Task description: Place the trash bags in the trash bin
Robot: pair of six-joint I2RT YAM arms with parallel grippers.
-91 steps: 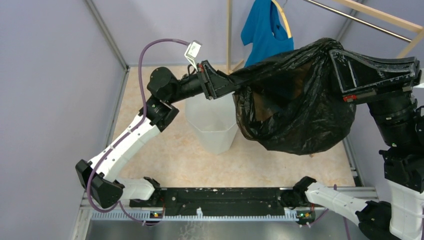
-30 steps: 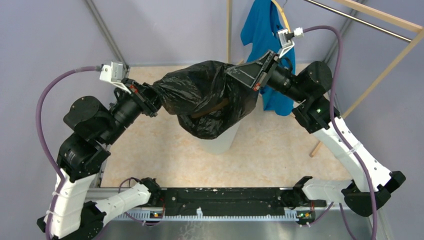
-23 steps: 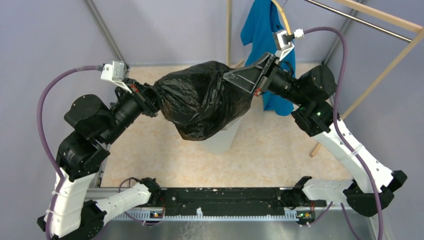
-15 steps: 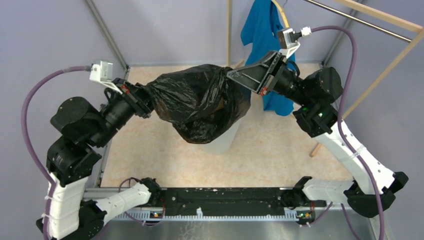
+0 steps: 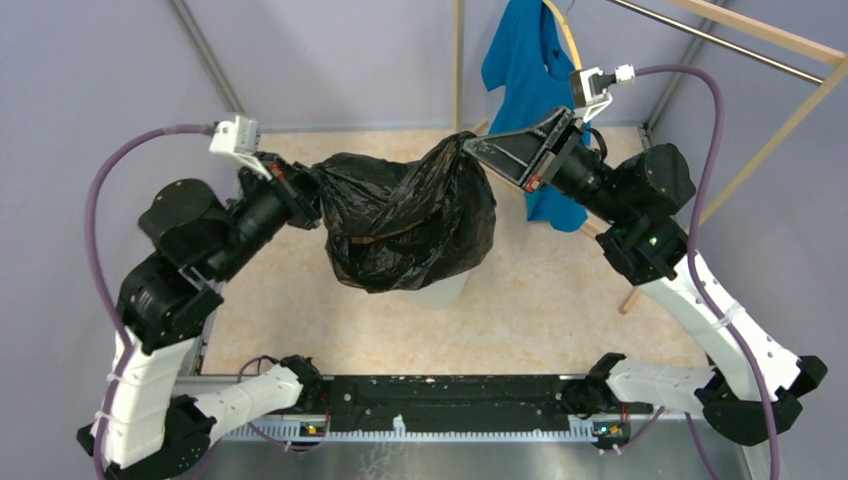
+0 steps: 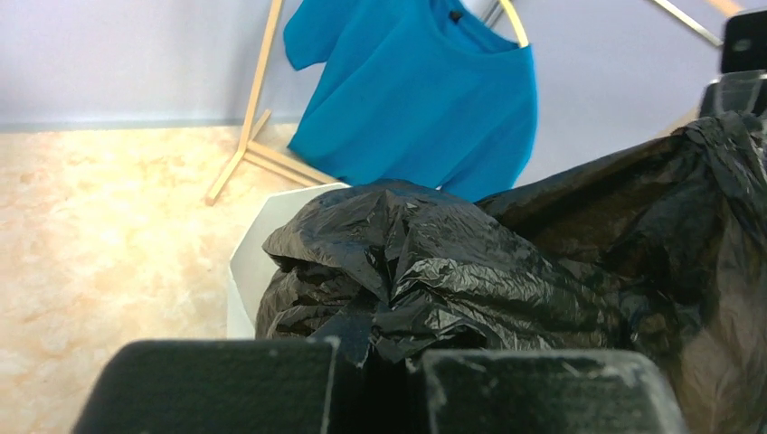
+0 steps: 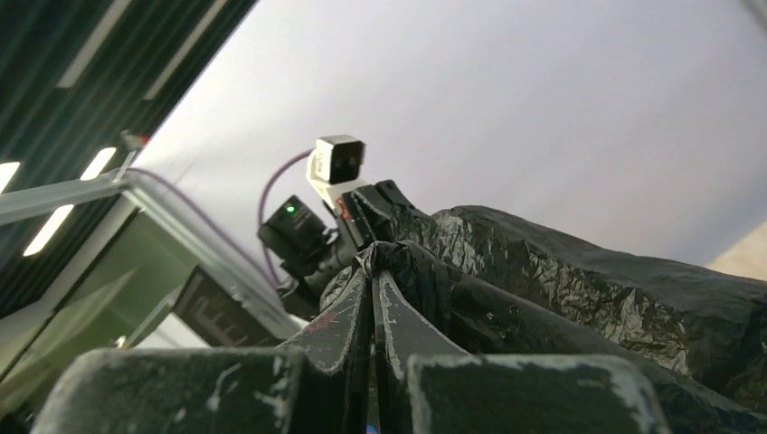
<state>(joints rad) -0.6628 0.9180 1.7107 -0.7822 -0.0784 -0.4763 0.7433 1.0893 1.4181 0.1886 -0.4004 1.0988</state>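
Note:
The black crinkled trash bag (image 5: 405, 225) hangs stretched between my two grippers, above the white trash bin (image 5: 440, 293), which it mostly hides. My left gripper (image 5: 312, 190) is shut on the bag's left edge. My right gripper (image 5: 470, 148) is shut on its right edge, higher up. In the left wrist view the bag (image 6: 470, 271) bulges in front of the jaws, with the bin's rim (image 6: 262, 235) beside it. In the right wrist view the fingers (image 7: 373, 298) pinch a fold of the bag (image 7: 579, 289).
A blue T-shirt (image 5: 525, 70) hangs on a wooden rack (image 5: 760, 120) at the back right. Purple walls close the cell on the left and back. The black rail with the arm bases (image 5: 440, 400) runs along the near edge.
The bag has sagged lower over the bin. The right gripper and the left gripper moved to the left, the left one shutting on the bag and the right one keeping hold of it.

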